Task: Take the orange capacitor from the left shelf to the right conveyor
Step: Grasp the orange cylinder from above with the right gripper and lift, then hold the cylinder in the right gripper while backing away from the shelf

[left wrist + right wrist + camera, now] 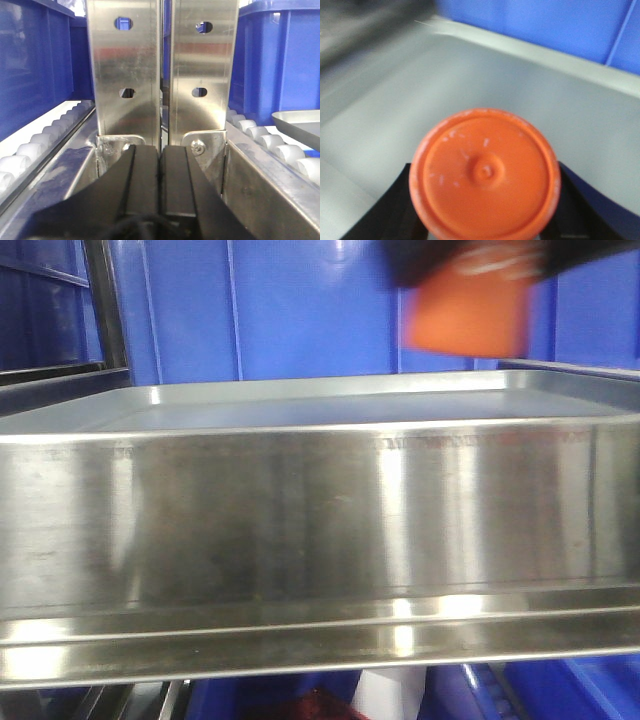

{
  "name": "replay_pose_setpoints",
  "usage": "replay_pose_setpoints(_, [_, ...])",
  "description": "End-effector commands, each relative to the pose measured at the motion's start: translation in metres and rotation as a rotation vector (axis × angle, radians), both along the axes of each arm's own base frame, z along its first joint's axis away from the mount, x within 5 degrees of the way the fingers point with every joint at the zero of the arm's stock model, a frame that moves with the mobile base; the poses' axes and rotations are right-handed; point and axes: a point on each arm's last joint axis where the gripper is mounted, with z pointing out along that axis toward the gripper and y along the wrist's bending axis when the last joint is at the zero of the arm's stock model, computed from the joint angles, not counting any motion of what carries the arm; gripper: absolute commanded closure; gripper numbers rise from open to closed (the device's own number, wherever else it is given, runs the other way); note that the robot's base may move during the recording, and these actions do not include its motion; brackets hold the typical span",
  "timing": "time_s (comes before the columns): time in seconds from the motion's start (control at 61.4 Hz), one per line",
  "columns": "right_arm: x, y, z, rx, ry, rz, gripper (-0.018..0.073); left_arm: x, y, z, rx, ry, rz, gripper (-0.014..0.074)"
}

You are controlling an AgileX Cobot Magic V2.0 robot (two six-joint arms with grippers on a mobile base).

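Observation:
The orange capacitor (465,315) hangs blurred at the upper right of the front view, held from above by my dark right gripper (470,265), clear above the steel left shelf (300,510). In the right wrist view its round end (485,172) fills the space between the two black fingers (390,210), with the shelf's grey floor (420,100) behind it. My left gripper (160,165) is shut and empty, its pads pressed together in front of two upright steel posts (127,70). The conveyor is out of view.
Blue plastic crates (300,310) stand behind the shelf. In the left wrist view white roller tracks (40,145) run along both sides, blue bins (280,55) flank them, and a corner of a small silver tray (300,122) shows at the right.

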Motion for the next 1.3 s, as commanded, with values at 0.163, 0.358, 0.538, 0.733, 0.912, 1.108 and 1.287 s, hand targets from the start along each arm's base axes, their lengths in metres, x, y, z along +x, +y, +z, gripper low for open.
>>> replay_pose_setpoints(0.163, [-0.060,-0.064,0.009,0.266,-0.270,0.065,0.0509,0.000,0.000,0.010,-0.012,-0.081,-0.006,0.0701])
replay_pose_setpoints(0.358, [-0.102,-0.116,0.004,0.466,-0.455,0.057,0.0509,0.000,0.000,0.010,-0.012,-0.081,-0.006,0.0701])
replay_pose_setpoints(0.538, [-0.108,-0.123,0.000,0.491,-0.494,0.063,0.0509,0.000,0.000,0.010,-0.012,-0.083,-0.006,0.0701])
replay_pose_setpoints(0.733, [-0.104,-0.119,-0.001,0.465,-0.470,0.061,0.0509,0.000,0.000,0.010,-0.007,-0.082,-0.006,0.0701])
replay_pose_setpoints(0.912, [-0.104,-0.119,-0.001,0.466,-0.468,0.061,0.0509,0.000,0.000,0.010,-0.012,-0.081,-0.006,0.0701])
replay_pose_setpoints(1.108, [-0.104,-0.119,-0.001,0.469,-0.474,0.064,0.0509,0.000,0.000,0.010,-0.012,-0.081,-0.006,0.0701])
replay_pose_setpoints(1.287, [-0.104,-0.119,-0.001,0.466,-0.472,0.062,0.0509,0.000,0.000,0.010,-0.012,-0.081,-0.006,0.0701])
